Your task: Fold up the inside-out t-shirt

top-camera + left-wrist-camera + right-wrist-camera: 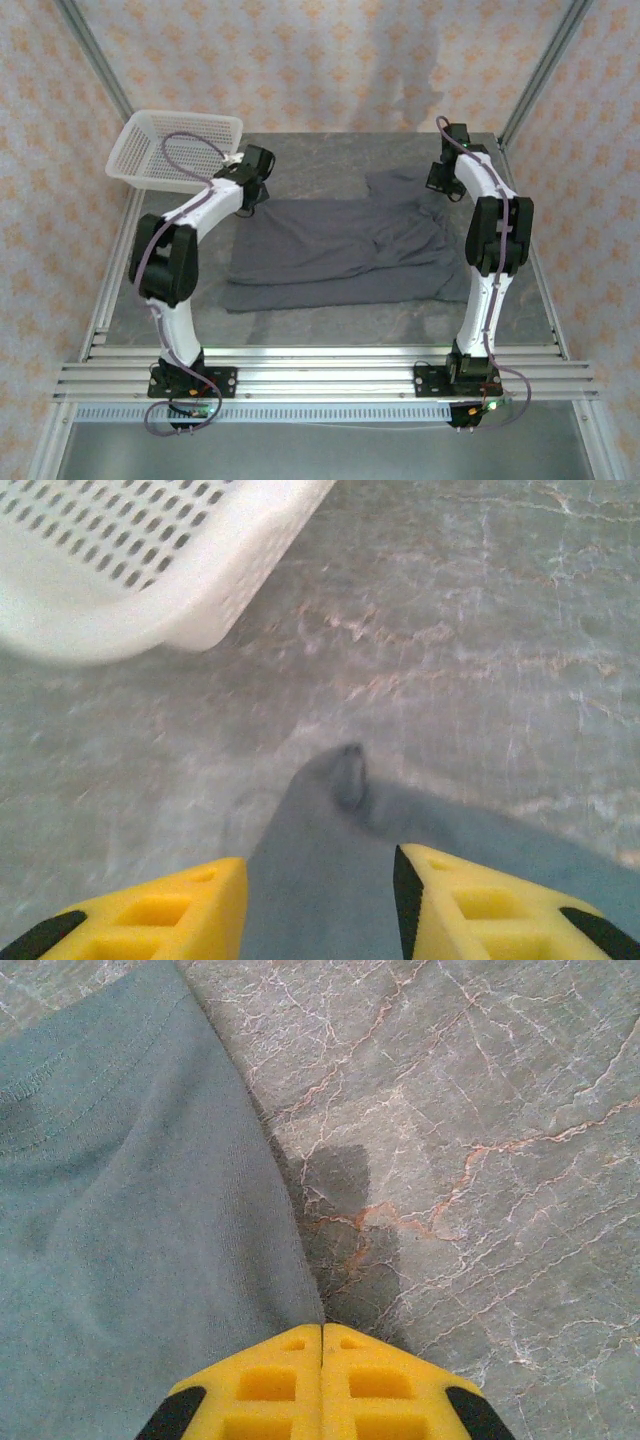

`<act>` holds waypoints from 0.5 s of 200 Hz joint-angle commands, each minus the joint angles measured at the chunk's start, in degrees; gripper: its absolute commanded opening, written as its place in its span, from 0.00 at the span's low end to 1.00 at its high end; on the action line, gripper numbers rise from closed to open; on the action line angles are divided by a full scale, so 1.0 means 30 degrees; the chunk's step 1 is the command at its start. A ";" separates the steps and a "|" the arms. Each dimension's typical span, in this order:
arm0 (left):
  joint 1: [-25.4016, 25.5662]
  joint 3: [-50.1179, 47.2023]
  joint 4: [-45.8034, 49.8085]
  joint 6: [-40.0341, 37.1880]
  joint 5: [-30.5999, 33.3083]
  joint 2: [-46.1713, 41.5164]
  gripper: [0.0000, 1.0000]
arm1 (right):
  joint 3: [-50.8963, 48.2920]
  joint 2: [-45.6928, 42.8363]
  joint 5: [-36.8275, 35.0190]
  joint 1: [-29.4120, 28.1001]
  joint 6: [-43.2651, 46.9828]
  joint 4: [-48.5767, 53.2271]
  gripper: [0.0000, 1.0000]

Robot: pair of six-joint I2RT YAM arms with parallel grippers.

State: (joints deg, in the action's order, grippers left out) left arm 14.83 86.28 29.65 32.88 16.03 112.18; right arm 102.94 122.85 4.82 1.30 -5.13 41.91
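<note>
Across the grey marbled tabletop [330, 325], between both arms, the inside-out t-shirt [340, 250] lies spread out, slate-grey and wrinkled. Left arm reaches to its far-left corner, near the white basket [150, 165]; left hand [320, 880] released, fingers straddling cloth. Right arm extends to the far-right sleeve; right hand [321, 1338] clenched on the shirt's edge.

Grey marbled table [330, 320] carries the t-shirt [340, 250] and a white basket [180, 125]

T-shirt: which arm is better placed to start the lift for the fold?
Right. The right gripper is shut, with an edge of the t-shirt drawn into its fingertips, so it is likely gripped. The left gripper has its jaws apart astride a cloth corner, with nothing pinched yet.
</note>
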 commanded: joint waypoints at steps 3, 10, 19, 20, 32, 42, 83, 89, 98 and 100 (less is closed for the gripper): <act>-0.0254 0.2405 0.0839 -0.1235 0.1485 0.2192 0.44 | -0.0052 -0.0188 -0.0598 0.0094 -0.0163 -0.0082 0.00; -0.0327 0.2884 0.0785 -0.1378 0.1399 0.2738 0.44 | -0.0007 -0.0156 -0.0556 0.0090 -0.0060 -0.0027 0.00; -0.0455 0.3355 0.0694 -0.1578 0.1125 0.3340 0.44 | 0.0061 -0.0156 -0.0550 0.0094 -0.0035 0.0047 0.00; -0.0473 0.3411 0.0694 -0.1611 0.1098 0.3408 0.45 | 0.0057 -0.0147 -0.0551 0.0094 -0.0027 0.0070 0.00; -0.0635 0.3963 0.0909 -0.1819 0.0881 0.4078 0.45 | 0.0032 -0.0141 -0.0558 0.0094 0.0020 0.0117 0.00; -0.0742 0.4074 0.0871 -0.1999 0.0791 0.4419 0.46 | 0.0024 -0.0144 -0.0523 0.0094 0.0016 0.0084 0.00; -0.1324 0.3444 0.0231 -0.2697 0.0022 0.4786 0.45 | 0.0192 -0.0102 -0.0289 0.0094 -0.0135 0.0182 0.00; -0.1407 0.3359 0.0153 -0.2752 -0.0103 0.4778 0.45 | 0.0225 -0.0069 -0.0261 0.0094 -0.0161 0.0162 0.00; -0.1470 0.3264 0.0024 -0.2870 -0.0393 0.4874 0.43 | 0.0242 -0.0030 -0.0260 0.0094 -0.0209 0.0179 0.00; -0.1482 0.3262 0.0021 -0.2874 -0.0466 0.4894 0.42 | 0.0269 -0.0024 -0.0259 0.0094 -0.0221 0.0202 0.00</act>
State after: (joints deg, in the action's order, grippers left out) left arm 11.29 96.55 30.09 26.37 16.03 126.85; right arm 102.94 122.85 4.89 1.32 -5.10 41.93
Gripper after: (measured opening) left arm 0.444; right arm 0.040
